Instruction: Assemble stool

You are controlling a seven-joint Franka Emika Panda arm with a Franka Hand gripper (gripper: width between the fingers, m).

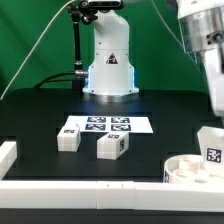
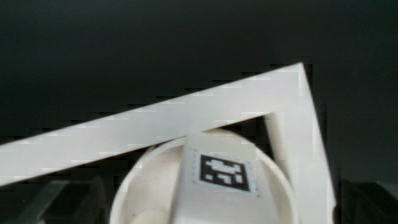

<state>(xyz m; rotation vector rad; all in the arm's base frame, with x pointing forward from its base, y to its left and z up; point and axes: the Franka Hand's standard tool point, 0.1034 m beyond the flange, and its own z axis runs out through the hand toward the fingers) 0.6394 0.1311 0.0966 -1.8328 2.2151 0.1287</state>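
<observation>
The round white seat (image 1: pixel 192 172) lies at the exterior view's right front, tucked into the corner of the white border rails (image 2: pixel 196 110). A white leg with a tag (image 1: pixel 212 146) stands upright at the seat's far side. The wrist view looks straight down on this tagged leg (image 2: pixel 222 170) and the seat's curved rim (image 2: pixel 151 185). My gripper (image 2: pixel 210 202) is open just above them. Its dark fingers (image 2: pixel 50 196) show dimly far apart on either side, holding nothing. Two more tagged legs lie loose, one (image 1: pixel 68 136) to the left of the other (image 1: pixel 111 146).
The marker board (image 1: pixel 105 123) lies flat mid-table in front of the robot base (image 1: pixel 108 65). A white rail (image 1: pixel 80 188) runs along the front edge, and a rail end (image 1: pixel 8 152) sits at the exterior view's left. My arm (image 1: pixel 205 45) descends at the right.
</observation>
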